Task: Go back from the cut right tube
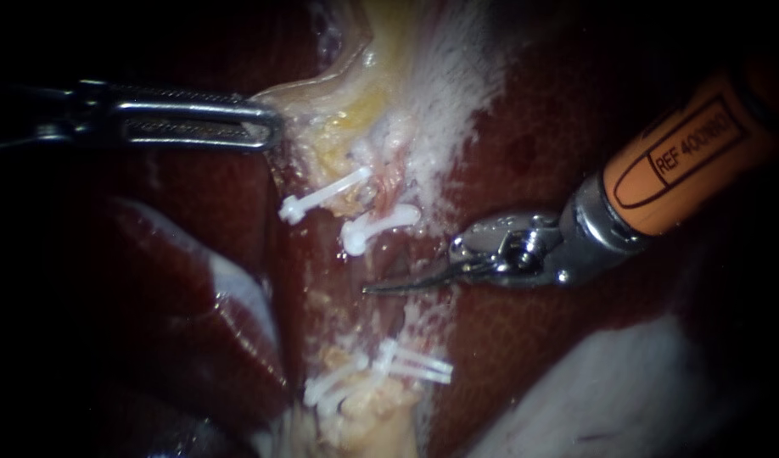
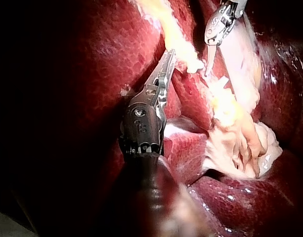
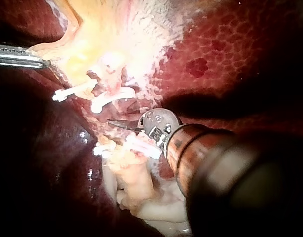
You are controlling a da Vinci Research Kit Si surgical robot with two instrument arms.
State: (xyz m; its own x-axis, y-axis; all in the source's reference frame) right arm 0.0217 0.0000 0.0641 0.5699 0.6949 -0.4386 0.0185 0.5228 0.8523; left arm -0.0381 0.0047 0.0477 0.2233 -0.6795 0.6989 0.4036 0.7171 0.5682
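My right instrument [image 1: 388, 285], on an orange shaft from the upper right, has thin curved blades lying together. Their tip points left into the gap between two sets of white clips. Two upper clips [image 1: 377, 226] sit on pale stumps below the yellowish tissue [image 1: 355, 102]. The lower clips [image 1: 411, 365] sit on the stumps beneath. The blades touch neither set. My left instrument [image 1: 266, 129] comes in from the left, its long slotted jaws shut on the edge of the yellowish tissue, as the left wrist view shows [image 2: 170, 57].
Dark red liver [image 1: 508, 365] surrounds the clipped strip on both sides. A pale glistening patch [image 1: 627, 390] lies at the lower right. Whitish frayed tissue [image 1: 457, 93] runs above the blades.
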